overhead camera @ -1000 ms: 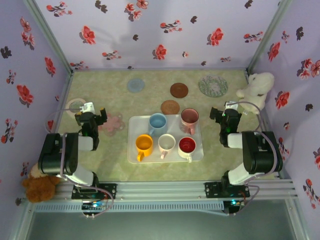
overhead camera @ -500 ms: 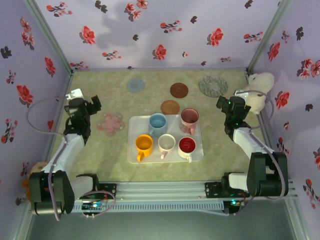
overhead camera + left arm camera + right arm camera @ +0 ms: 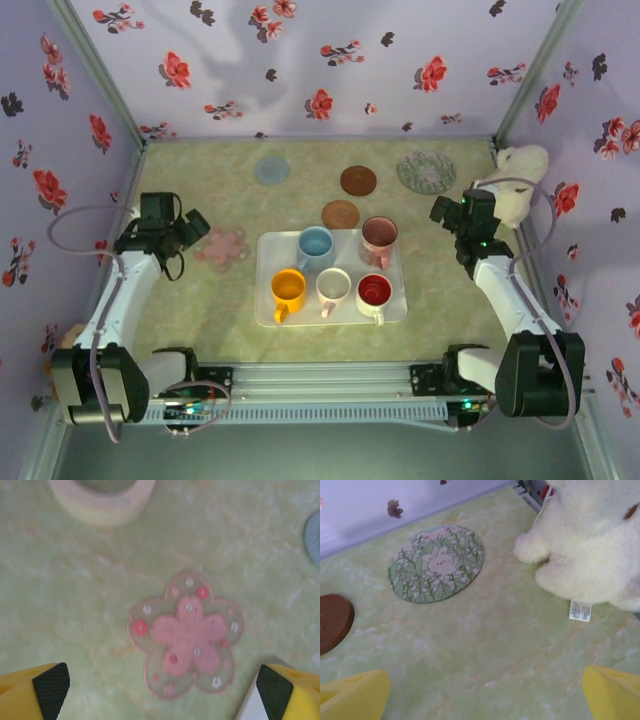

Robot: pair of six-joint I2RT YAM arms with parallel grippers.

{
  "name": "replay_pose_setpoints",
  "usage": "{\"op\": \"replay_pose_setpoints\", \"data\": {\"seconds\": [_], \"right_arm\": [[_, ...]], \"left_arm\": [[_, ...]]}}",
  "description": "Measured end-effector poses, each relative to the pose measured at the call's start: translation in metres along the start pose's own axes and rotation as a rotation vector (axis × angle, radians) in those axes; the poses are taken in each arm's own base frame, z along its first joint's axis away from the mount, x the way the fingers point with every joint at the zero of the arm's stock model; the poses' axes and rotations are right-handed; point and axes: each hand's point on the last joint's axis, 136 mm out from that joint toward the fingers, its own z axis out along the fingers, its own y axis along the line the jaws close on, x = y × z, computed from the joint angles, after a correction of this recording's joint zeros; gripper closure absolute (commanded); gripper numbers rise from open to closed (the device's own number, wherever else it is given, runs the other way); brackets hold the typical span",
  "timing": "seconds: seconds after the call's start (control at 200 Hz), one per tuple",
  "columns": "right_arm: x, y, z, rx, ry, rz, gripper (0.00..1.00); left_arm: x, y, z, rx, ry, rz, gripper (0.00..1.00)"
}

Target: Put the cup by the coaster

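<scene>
White plastic tray (image 3: pixel 395 308) sits at the near middle of the mottled green table (image 3: pixel 200 310), carrying all five mugs: an orange mug (image 3: pixel 288 290), a cream mug (image 3: pixel 333 287) and a red mug (image 3: pixel 374 292) in the near row, a pale blue mug (image 3: pixel 315 243) and a dusty pink mug (image 3: pixel 379 235) behind them. None has been lifted, so the job looks to be at the reaching stage. The left gripper (image 3: pixel 162 680) hangs spread wide and empty over the pink flower-shaped coaster (image 3: pixel 187 635), its arm stretched forward and bent inward from the left base. The right gripper (image 3: pixel 485 677), likewise agape and holding nothing, points toward the far right corner, its arm extended up the table's right side. To do this step well, an arm should probably swing back to the tray, take one mug by the rim or body without knocking its neighbours, and set it upright just beside a coaster. Further back lie two round brown coasters (image 3: pixel 340 213), a grey-blue round coaster (image 3: pixel 271 169), a green rabbit-patterned round coaster (image 3: pixel 436 562) and a white plush toy (image 3: pixel 590 545).
</scene>
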Motion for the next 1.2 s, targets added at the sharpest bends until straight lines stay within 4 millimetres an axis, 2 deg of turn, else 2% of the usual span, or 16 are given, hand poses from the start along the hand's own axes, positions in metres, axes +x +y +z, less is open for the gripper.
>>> {"op": "replay_pose_setpoints", "data": {"seconds": [0.21, 0.44, 0.585, 0.805, 0.965, 1.195], "right_arm": [[-0.001, 0.012, -0.005, -0.062, 0.036, -0.002, 0.01], [0.003, 0.020, -0.003, -0.100, 0.064, -0.003, 0.01], [0.005, 0.022, -0.003, -0.115, 0.076, 0.004, 0.01], [0.006, 0.025, -0.003, -0.128, 0.081, 0.006, 0.01], [0.006, 0.025, -0.003, -0.130, 0.082, 0.007, 0.01], [0.007, 0.025, -0.003, -0.129, 0.087, 0.006, 0.01]], "left_arm": [[0.058, 0.005, 0.013, -0.023, 0.170, -0.062, 0.00], [0.093, -0.007, 0.031, -0.032, 0.259, -0.062, 0.01], [0.099, -0.012, 0.044, -0.034, 0.274, -0.071, 0.01], [0.096, -0.022, 0.064, -0.015, 0.261, -0.072, 0.02], [0.103, -0.021, 0.082, -0.034, 0.288, -0.068, 0.03], [0.104, -0.026, 0.093, -0.042, 0.304, -0.063, 0.03]]}}
